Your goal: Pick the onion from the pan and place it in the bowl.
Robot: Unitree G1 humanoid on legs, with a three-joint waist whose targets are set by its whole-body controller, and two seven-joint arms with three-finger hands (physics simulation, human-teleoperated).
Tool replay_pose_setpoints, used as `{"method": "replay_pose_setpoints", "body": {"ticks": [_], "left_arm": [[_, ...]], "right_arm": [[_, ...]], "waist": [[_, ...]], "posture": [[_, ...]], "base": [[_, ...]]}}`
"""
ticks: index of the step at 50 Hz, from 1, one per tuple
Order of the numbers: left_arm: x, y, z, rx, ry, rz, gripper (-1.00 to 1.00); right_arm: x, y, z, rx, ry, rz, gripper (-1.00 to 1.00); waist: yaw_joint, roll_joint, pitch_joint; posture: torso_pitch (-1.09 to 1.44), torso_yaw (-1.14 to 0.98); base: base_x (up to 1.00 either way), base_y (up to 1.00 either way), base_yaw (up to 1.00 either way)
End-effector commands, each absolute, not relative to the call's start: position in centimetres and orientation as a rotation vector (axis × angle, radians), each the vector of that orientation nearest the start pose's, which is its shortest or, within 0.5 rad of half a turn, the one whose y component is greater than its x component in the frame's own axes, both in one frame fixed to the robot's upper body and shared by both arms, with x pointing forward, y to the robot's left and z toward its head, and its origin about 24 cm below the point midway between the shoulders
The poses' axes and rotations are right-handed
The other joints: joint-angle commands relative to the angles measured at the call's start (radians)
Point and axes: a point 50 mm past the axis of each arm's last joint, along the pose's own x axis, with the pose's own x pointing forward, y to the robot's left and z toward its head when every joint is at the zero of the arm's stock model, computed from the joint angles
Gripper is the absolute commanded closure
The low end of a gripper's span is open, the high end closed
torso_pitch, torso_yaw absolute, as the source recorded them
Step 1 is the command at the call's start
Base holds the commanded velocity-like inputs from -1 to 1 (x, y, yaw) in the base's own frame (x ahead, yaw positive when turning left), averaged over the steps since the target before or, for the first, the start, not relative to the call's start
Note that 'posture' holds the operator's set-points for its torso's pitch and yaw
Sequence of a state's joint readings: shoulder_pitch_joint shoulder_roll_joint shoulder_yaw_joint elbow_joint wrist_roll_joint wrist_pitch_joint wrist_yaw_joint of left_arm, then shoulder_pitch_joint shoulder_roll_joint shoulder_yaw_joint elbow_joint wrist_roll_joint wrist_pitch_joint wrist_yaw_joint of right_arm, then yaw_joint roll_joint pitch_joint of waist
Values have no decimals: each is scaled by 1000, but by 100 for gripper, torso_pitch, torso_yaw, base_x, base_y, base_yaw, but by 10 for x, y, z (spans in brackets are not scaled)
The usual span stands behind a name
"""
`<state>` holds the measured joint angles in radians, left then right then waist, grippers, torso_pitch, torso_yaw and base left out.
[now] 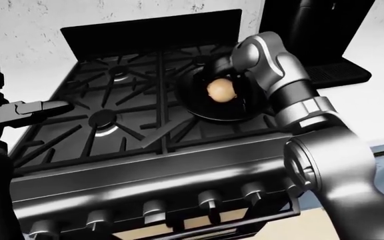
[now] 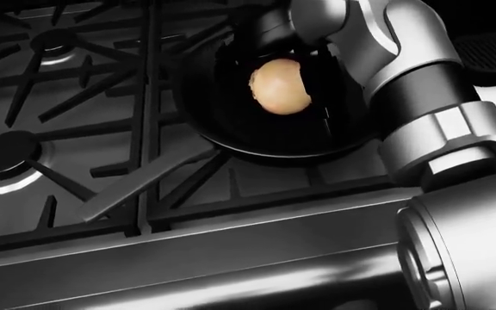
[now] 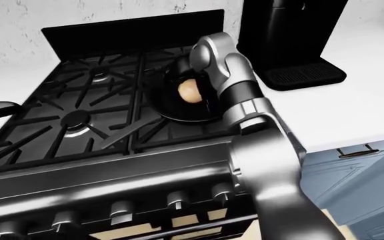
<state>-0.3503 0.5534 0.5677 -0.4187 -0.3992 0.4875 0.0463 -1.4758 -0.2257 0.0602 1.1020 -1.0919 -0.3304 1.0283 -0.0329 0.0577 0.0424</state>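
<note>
Onion (image 2: 280, 86) sits in black pan (image 2: 231, 139) on stove (image 1: 105, 120); right hand (image 2: 261, 29) over it, fingers' grip can't tell; left hand (image 1: 35, 109) off to left, fingers unclear

Right hand (image 2: 269, 39): black fingers merge into the dark pan (image 2: 231, 139); grip unreadable.
Onion (image 2: 280, 86): upper edge covered by the hand.
Left hand (image 1: 25, 111): partly cut by left-eye view's left edge.
</note>
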Motion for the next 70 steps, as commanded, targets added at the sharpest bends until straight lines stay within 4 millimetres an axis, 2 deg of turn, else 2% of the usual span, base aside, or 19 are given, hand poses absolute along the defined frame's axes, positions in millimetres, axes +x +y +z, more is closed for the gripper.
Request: {"method": "replay_pose_setpoints", "body": {"ticks": [1,3,6,7,18,26,32,40,49,55,61,70], "left_arm": [[234,296,272,127,-567,339,-100],[234,296,273,126,-569,338,-100],[234,296,273,126,-571,339,-100],[233,296,273,126,-571,339,-100],[233,295,273,125,-575,337,-100],[233,295,273,126,-576,335,-100],[232,295,274,127,-577,336,-100],[231,296,277,132,-582,341,-100],[230,295,279,137,-595,336,-100],[230,294,279,142,-597,333,-100],[230,294,279,144,-598,333,-100],[230,295,278,145,-597,334,-100]], "right_arm": [[405,-71,278,-1652,46,885,-2],[405,-72,278,-1651,46,884,22],[405,-73,279,-1649,41,879,88],[405,-73,280,-1647,39,878,100],[406,-77,280,-1632,27,866,100],[404,-76,293,-1632,3,855,100],[399,-75,316,-1607,-35,834,100],[394,-83,336,-1526,-74,818,100],[388,-91,361,-1332,-169,764,100],[387,-93,365,-1353,-274,739,100],[391,-98,369,-1307,-280,667,100],[391,-98,375,-1123,-267,672,100]], "waist": [[1,10,-14],[1,8,-15],[1,7,-17],[1,8,-17],[8,9,-17],[7,8,-19],[5,12,-18],[2,11,-12],[-1,9,-9],[-2,8,-6],[-3,9,-6],[-1,8,-5]], "posture": [[0,0],[0,0],[0,0],[0,0],[0,0],[0,0],[0,0],[0,0],[0,0],[0,0],[0,0],[0,0]], "base": [[0,0,0],[0,0,0],[0,0,0],[0,0,0],[0,0,0],[0,0,0],[0,0,0],[0,0,0],[0,0,0],[0,0,0],[0,0,0],[0,0,0]]}}
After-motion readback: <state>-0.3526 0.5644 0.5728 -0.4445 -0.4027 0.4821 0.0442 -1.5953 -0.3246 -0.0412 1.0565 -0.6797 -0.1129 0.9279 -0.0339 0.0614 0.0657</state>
